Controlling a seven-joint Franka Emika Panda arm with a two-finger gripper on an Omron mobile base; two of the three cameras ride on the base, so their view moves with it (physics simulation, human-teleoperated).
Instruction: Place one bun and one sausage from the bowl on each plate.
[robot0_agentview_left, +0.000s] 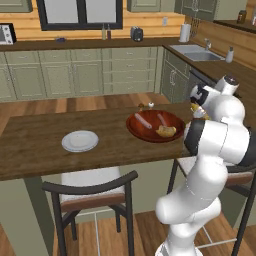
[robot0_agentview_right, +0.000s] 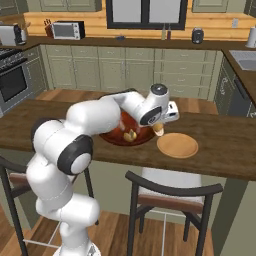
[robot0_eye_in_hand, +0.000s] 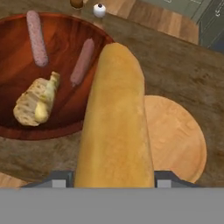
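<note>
So the gripper (robot0_eye_in_hand: 114, 181) is clamped on a long golden bun (robot0_eye_in_hand: 114, 118), holding it up off the bench (robot0_agentview_right: 225, 145), over the gap where the bowl's rim meets the tan-orange plate (robot0_eye_in_hand: 177, 138). The big reddish-brown bowl (robot0_eye_in_hand: 17, 57) sits toward the bench's far edge and has two pinkish sausages (robot0_eye_in_hand: 37, 37) plus another, split-looking bun (robot0_eye_in_hand: 35, 103) lying in it, so it's not crowded at all. The tan plate is just beside the bowl, closer to the near edge of the bench, and it's bare. The pale grey-white plate (robot0_agentview_left: 80, 141) is well apart on the other side of the bowl, also bare, with plenty of open wood all around it. Two little shakers (robot0_eye_in_hand: 99, 9) stand right behind the bowl at the far edge. In the right base view, a dark-framed chair (robot0_agentview_right: 172, 192) is tucked under the near edge right below the tan plate.
</note>
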